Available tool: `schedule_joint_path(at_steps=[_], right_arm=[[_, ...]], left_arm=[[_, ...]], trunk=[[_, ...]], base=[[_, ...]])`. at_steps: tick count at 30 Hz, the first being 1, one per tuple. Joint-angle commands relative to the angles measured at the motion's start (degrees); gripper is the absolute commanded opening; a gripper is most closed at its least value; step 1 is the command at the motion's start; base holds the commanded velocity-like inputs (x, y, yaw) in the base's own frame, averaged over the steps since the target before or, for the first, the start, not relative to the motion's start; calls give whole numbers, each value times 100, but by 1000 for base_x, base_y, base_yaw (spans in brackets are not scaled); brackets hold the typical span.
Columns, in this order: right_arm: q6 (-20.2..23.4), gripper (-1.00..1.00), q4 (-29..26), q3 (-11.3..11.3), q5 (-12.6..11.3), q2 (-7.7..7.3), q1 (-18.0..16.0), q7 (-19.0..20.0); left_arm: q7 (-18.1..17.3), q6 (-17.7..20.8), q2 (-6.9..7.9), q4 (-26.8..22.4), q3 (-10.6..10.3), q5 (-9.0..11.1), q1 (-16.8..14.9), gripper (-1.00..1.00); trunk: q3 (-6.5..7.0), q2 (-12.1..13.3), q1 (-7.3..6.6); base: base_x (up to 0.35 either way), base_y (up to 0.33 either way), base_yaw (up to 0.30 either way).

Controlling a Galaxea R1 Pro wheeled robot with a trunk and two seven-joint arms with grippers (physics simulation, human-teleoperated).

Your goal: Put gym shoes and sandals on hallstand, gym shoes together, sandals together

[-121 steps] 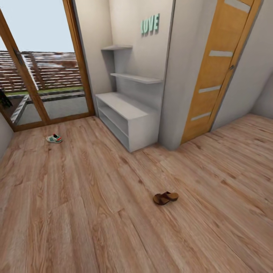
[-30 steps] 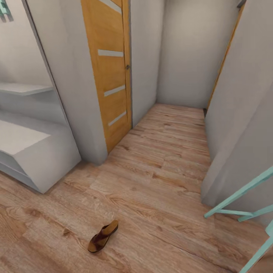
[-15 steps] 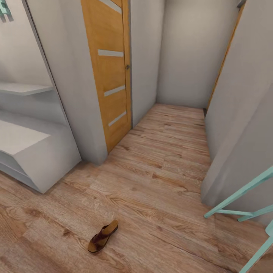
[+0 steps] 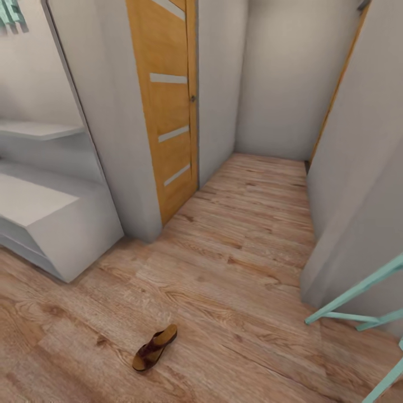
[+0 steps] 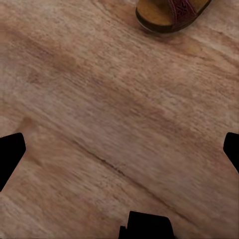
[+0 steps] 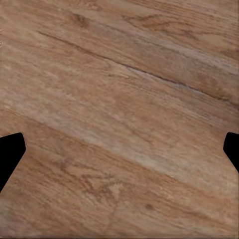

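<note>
A single brown sandal (image 4: 155, 348) lies on the wood-plank corridor floor (image 4: 240, 263), well apart from the white hallstand (image 4: 53, 224) at the left side of the corridor. The hallstand's flat top is bare where it shows. Above it, a thin wall shelf (image 4: 39, 130) juts out. An orange door (image 4: 168, 106) stands closed beyond a grey wall corner. Teal frame legs (image 4: 358, 305) lean in at the right. The left gripper (image 5: 119, 149) hangs over bare planks, its fingers spread wide, with the sandal just ahead of it. The right gripper (image 6: 119, 147) is likewise spread wide above bare floor.
</note>
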Motion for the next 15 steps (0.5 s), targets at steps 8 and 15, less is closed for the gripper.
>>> schedule_joint_path(at_steps=[8,15], right_arm=[[-17,100,215,0,-5,0,-2,-10],[-26,100,211,12,2,0,-2,7]], left_arm=[[-4,-18,1,12,-18,45,-3,100],[-4,-18,1,15,-18,44,-3,100]], trunk=[[-8,-2,-1],[-10,-2,-1]], base=[[0,0,241],[0,0,55]])
